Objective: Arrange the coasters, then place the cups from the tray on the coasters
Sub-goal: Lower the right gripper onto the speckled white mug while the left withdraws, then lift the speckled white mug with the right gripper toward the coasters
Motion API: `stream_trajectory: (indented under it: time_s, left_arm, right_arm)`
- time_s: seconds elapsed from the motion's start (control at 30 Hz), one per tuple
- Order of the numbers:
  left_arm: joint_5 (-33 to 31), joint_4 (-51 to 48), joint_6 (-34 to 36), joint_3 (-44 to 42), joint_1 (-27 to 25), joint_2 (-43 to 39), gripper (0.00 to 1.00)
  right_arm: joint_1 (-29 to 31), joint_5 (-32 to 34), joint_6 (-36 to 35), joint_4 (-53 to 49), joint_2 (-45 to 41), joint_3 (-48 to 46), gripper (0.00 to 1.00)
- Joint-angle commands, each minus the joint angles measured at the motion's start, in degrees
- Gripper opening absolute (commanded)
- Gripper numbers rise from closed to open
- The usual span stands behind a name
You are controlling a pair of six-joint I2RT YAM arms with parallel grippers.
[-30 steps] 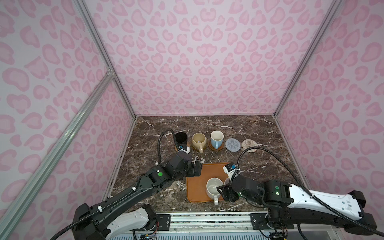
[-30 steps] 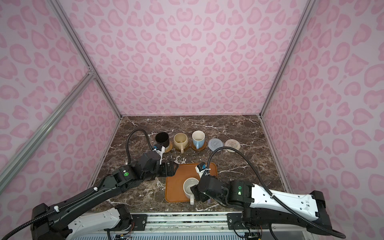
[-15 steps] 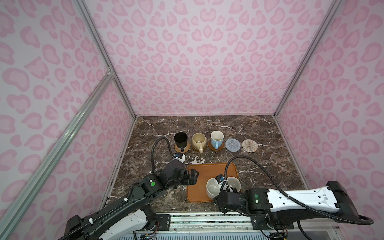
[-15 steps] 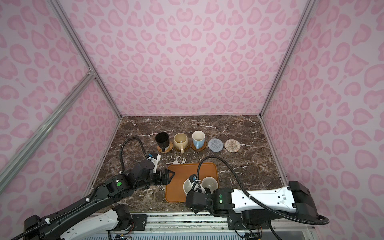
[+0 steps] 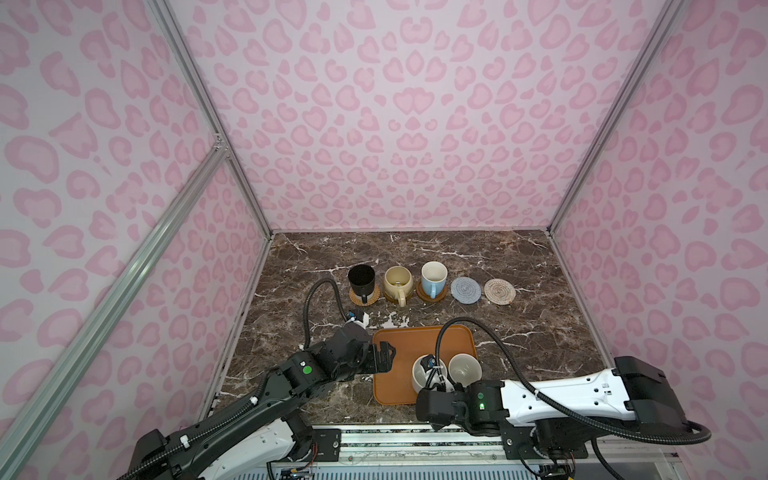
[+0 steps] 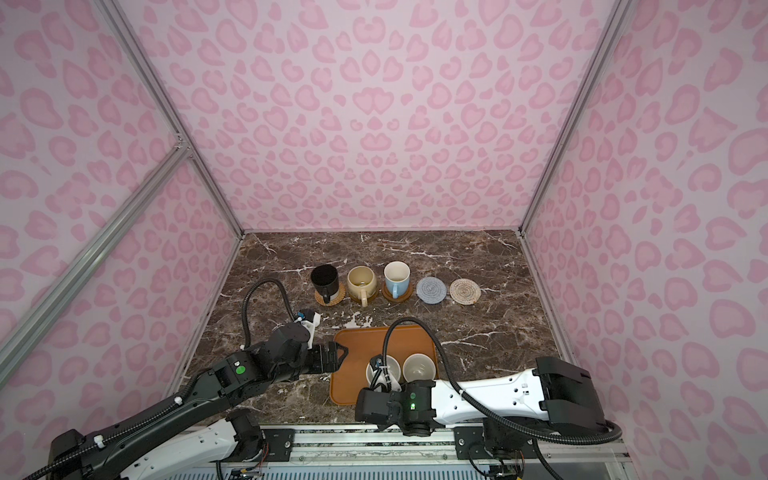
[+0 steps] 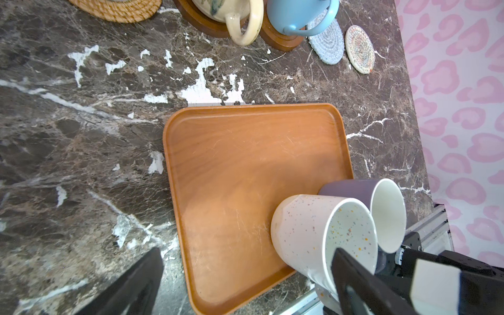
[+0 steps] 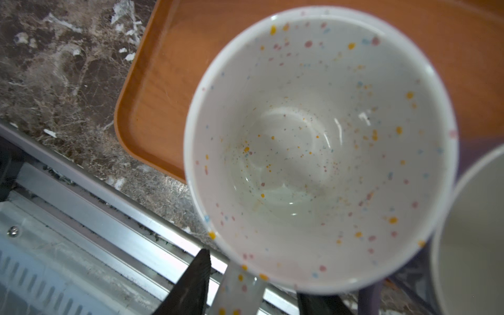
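The speckled white cup (image 8: pixel 313 141) stands at the near edge of the orange tray (image 5: pixel 415 345), and the lavender cup (image 5: pixel 464 368) touches it. My right gripper (image 8: pixel 253 275) is open, its fingers (image 8: pixel 191 283) straddling the speckled cup's handle with a gap showing. My left gripper (image 5: pixel 382 359) hangs open over the tray's left rim, holding nothing. Behind the tray, the black cup (image 5: pixel 361 277) sits on the rattan coaster (image 5: pixel 365 296). The cream cup (image 5: pixel 398 282) and the light blue cup (image 5: pixel 434 276) sit on dark wooden coasters. The grey-blue coaster (image 5: pixel 466 289) and the beige coaster (image 5: pixel 500 291) are bare.
The tray lies close to the table's front edge, where a metal rail (image 8: pixel 109 218) runs just below the right gripper. Pink patterned walls (image 5: pixel 665 291) close in the marble table (image 5: pixel 519 332) on three sides. The right arm's cable arches over the tray.
My right arm has swung low along the front edge, and its jaws have narrowed round the speckled cup's handle. My left gripper has drawn back toward the front, still open.
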Motion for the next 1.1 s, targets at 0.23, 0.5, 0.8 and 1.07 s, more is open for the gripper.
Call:
stream_trajectory:
  time_s: [0.23, 0.5, 0.8, 1.07]
  left_arm:
    - [1.09, 4.58, -2.43, -3.16, 0.04, -0.95, 0.99]
    - [0.63, 3.90, -2.76, -3.89, 0.04, -3.21, 0.99]
    - [0.13, 3.78, -3.22, -4.57, 0.03, -5.32, 0.99]
    - [0.89, 6.86, -3.91, -4.63, 0.02, -7.18, 0.99]
  right_arm:
    - [-0.18, 7.24, 0.77, -2.26, 3.64, 2.32, 0.38]
    - [-0.82, 7.10, 0.16, -0.99, 5.60, 2.37, 0.20]
    - [-0.82, 8.24, -1.78, 0.20, 4.18, 2.87, 0.00]
    - [-2.26, 11.86, -5.40, -0.41, -0.08, 4.67, 0.00]
